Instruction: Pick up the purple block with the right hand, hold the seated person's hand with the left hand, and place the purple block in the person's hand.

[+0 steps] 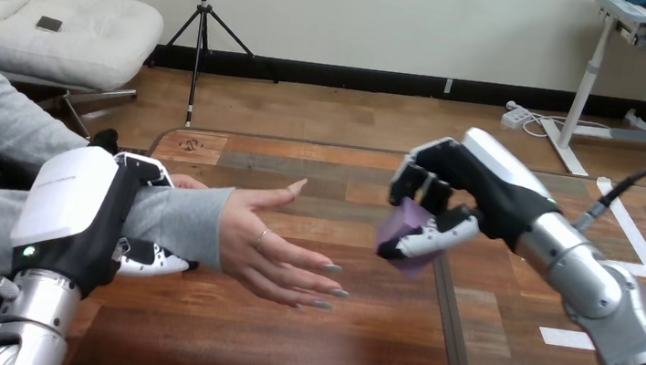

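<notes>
Purple block (404,230): held off the table in the right hand (475,186), at the view's centre right. The fingers curl over the block's top from above and the thumb (430,239) crosses its lower front face, so only part of the purple surface shows between them. The grip is closed on the block, and the block is clear of the surface. The person's hand (261,247) lies to the left of the block and slightly lower. It is flat and spread, with the fingers extended toward the right and the thumb raised. The fingertips are near the block but apart from it, and bare table shows between them. Left hand (82,210): at the view's left, closed round the person's wrist (182,222), which is covered by a grey sleeve. Fingers show over the top of the sleeve and a thumb under it, and the white back shell faces the camera. The person's arm enters from the left edge, above the table. The right forearm (592,287), silver, runs from the lower right corner up to the right hand. Surface: a wooden table (282,352) of brown planks in mixed tones. A dark seam (453,335) runs front to back below the block. White tape (566,338) marks lie on the right part, under the right forearm.
</notes>
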You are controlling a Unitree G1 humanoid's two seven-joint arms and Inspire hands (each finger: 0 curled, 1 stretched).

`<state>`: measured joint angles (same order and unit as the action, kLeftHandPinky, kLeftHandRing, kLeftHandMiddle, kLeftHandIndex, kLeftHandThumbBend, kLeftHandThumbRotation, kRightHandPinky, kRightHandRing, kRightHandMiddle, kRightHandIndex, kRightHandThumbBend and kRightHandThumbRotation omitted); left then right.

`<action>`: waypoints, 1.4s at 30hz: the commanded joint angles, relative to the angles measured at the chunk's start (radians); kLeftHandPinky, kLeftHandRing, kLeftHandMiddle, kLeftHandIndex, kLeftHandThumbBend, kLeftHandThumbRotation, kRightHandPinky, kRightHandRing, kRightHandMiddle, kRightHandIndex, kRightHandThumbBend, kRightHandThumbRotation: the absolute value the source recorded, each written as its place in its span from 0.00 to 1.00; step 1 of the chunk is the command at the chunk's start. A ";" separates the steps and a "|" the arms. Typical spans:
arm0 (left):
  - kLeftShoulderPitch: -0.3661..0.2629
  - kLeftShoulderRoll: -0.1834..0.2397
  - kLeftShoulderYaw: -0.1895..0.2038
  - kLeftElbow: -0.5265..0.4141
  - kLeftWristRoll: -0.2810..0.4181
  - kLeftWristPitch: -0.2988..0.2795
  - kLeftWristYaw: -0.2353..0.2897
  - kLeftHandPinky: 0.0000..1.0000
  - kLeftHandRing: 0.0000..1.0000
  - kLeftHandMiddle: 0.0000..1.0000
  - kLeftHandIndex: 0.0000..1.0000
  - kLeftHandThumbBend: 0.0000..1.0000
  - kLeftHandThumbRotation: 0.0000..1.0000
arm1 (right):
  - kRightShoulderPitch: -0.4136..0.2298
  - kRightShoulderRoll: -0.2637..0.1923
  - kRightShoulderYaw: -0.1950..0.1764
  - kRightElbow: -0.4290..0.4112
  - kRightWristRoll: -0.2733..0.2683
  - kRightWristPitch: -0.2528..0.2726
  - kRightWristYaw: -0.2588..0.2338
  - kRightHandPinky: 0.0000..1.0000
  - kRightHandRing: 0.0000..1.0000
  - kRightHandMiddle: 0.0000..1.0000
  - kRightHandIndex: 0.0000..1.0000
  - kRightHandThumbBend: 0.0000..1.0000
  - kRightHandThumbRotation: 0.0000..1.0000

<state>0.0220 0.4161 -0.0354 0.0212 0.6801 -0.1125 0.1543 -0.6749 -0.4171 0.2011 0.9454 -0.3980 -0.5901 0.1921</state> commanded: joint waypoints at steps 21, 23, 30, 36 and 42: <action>-0.157 -0.054 -0.043 -0.052 0.000 -0.047 0.041 0.26 0.31 0.36 0.36 0.78 0.00 | -0.101 0.088 0.030 -0.074 0.014 -0.001 0.012 0.33 0.35 0.40 0.41 0.83 0.00; -0.161 -0.055 -0.044 -0.044 -0.004 -0.054 0.044 0.26 0.31 0.36 0.36 0.78 0.00 | -0.103 0.098 0.031 -0.074 0.016 -0.004 0.014 0.34 0.35 0.40 0.41 0.83 0.00; -0.172 -0.055 -0.052 -0.032 -0.009 -0.060 0.050 0.25 0.30 0.36 0.36 0.77 0.00 | -0.109 0.123 0.040 -0.082 0.015 0.001 0.023 0.34 0.35 0.40 0.41 0.83 0.00; -0.178 -0.059 -0.056 -0.028 -0.013 -0.053 0.043 0.24 0.30 0.36 0.36 0.77 0.00 | -0.109 0.144 0.043 -0.101 0.015 0.012 0.029 0.34 0.35 0.40 0.41 0.83 0.00; -0.183 -0.060 -0.060 -0.024 -0.009 -0.051 0.042 0.25 0.31 0.36 0.36 0.76 0.00 | -0.105 0.159 0.045 -0.140 0.020 0.037 0.050 0.33 0.35 0.40 0.41 0.82 0.00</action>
<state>-0.0503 0.3805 -0.0671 0.0283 0.6841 -0.1193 0.1716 -0.6758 -0.2688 0.2526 0.8859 -0.3982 -0.5634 0.2367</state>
